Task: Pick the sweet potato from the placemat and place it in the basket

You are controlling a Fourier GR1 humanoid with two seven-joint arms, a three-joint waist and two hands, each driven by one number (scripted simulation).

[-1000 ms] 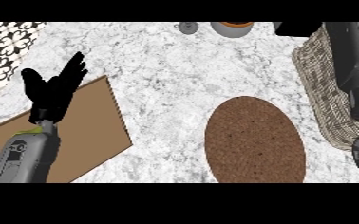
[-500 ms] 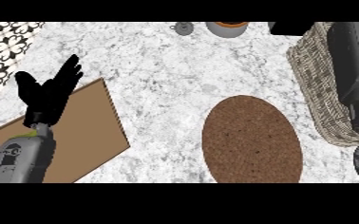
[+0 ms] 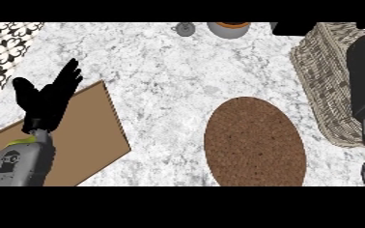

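- Head view, left hand: black, fingers straight and spread upward, grasping nothing; resting over the flat tan board at the left edge, clear of the work.
- Round brown woven placemat: well to that hand's right on the white marbled table; no sweet potato shows on it.
- Pale wicker basket: beyond the placemat, at the far right; a dark arm overlaps it, probably the right one delivering; its hand is hidden, state cannot tell.
- Sweet potato: not visible; presumably carried or already in the basket.
- Grey bowl and small grey object: top edge, unused.
- Writing, brands: none legible.
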